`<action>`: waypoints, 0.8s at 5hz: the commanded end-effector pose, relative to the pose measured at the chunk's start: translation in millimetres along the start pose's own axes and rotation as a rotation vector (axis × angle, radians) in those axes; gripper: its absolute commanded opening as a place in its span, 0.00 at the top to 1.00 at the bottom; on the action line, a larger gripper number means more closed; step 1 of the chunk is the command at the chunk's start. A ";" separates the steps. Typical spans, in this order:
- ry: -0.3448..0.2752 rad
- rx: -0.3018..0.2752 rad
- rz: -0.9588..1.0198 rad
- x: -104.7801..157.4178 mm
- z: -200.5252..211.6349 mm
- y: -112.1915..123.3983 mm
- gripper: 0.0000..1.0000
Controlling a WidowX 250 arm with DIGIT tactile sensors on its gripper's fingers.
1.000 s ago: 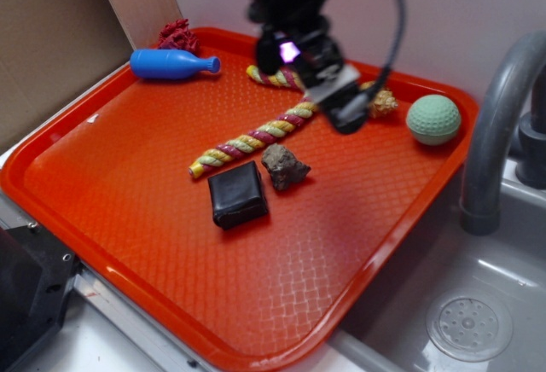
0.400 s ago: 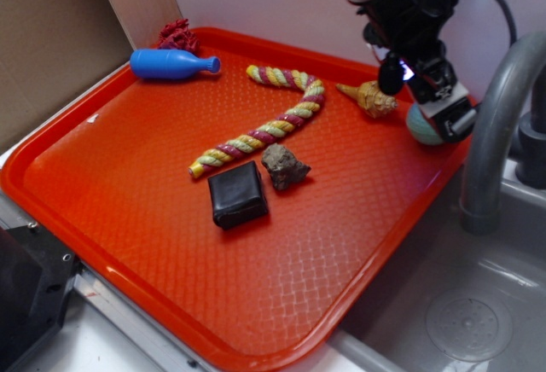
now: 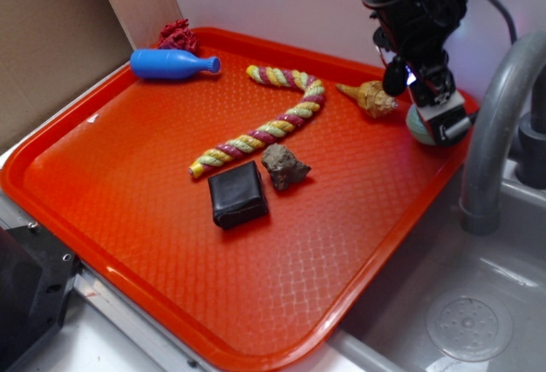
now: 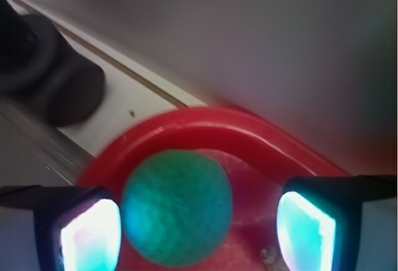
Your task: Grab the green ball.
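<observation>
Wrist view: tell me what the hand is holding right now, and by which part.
Nothing is held. The hand is open, its fingers on either side of the green ball. The ball sits nearer one finger, with a clear gap to the other, on the red tray.

Small dimpled mint-green ball (image 4: 177,207) sits between the spread jaws of the black gripper (image 4: 198,229), nearer the left one, in the corner of the red plastic tray (image 3: 128,244). Tan spiral seashell (image 3: 369,98) just left of the jaws. Braided rope toy (image 3: 264,129), grey rock (image 3: 284,166), black square block (image 3: 238,194) further left. Grey curved faucet (image 3: 490,124) right, off the tray.
</observation>
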State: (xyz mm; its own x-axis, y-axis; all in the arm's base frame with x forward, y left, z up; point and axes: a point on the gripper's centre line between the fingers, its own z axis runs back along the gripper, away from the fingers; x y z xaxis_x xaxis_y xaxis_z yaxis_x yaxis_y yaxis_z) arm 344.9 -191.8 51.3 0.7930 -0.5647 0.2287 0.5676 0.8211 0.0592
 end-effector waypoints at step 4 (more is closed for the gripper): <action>-0.089 -0.044 -0.004 11.0 20.7 -4.5 1.00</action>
State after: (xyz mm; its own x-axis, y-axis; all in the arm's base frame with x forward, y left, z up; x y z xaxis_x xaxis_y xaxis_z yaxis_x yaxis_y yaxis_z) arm 346.8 -196.2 48.4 0.7807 -0.5694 0.2573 0.5872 0.8094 0.0095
